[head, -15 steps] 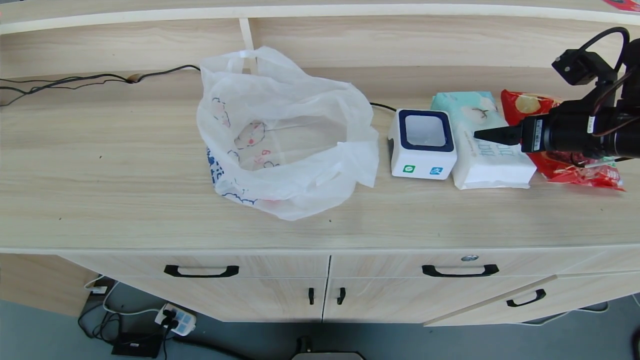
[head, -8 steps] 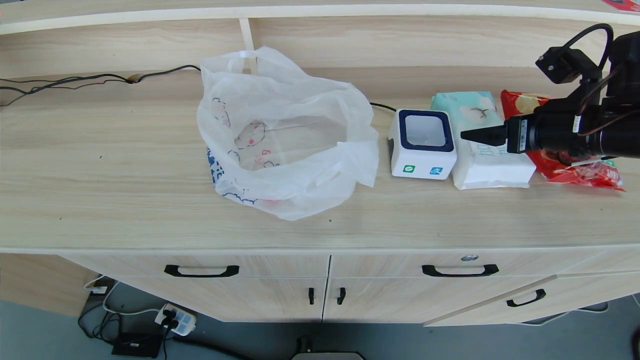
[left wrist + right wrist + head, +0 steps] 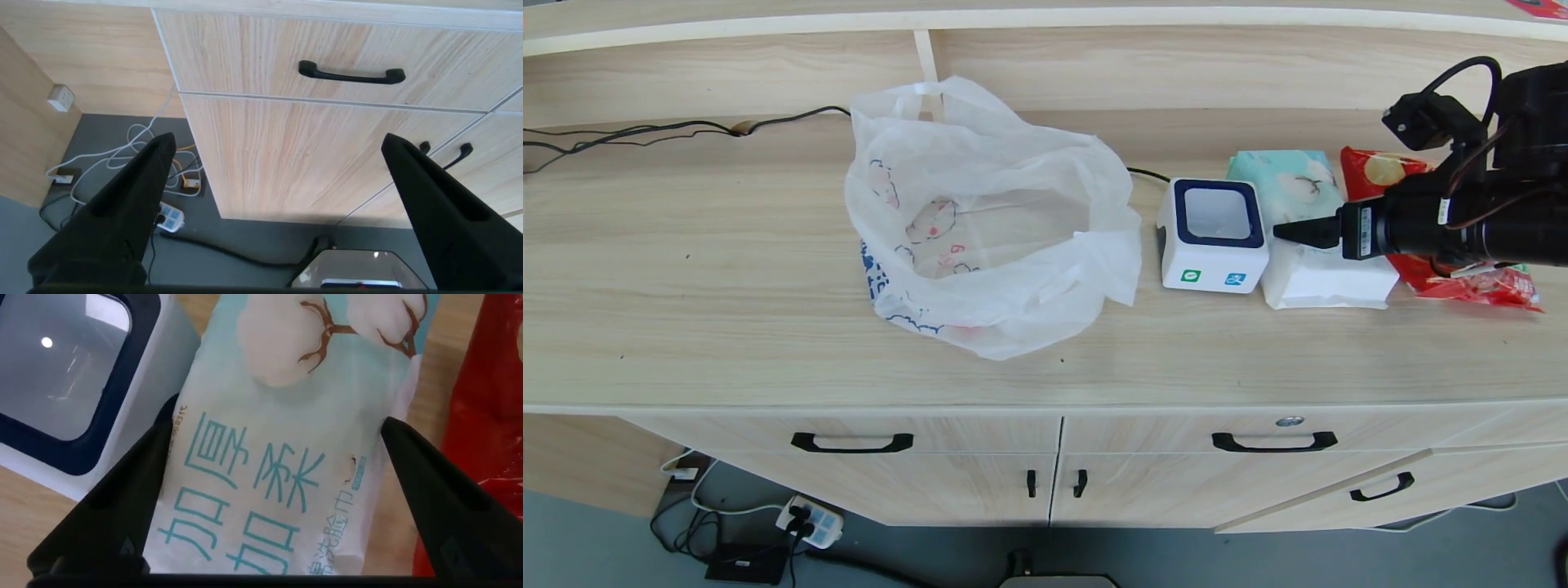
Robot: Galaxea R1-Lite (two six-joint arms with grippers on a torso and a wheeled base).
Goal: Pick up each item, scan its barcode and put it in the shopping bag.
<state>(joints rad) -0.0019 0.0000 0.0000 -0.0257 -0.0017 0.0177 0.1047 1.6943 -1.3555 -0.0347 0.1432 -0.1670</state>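
On the surface, head view, we see the shopping bag (image 3: 980,220) left of the scanner (image 3: 1213,233), the tissue pack (image 3: 1319,282) just beside the scanner's right and a red snack bag (image 3: 1486,286) beyond; the right end effector (image 3: 1298,233) hovers over the pack. Left wrist: left end effector (image 3: 278,147) wide open, facing cabinet drawers (image 3: 327,139). Right wrist: jaws spread, tissue pack (image 3: 286,474) between them, nothing gripped

Wooden counter (image 3: 686,310), shopping bag (image 3: 988,220), scanner (image 3: 1213,237), tissue pack (image 3: 1327,282), snack bag (image 3: 1478,286)
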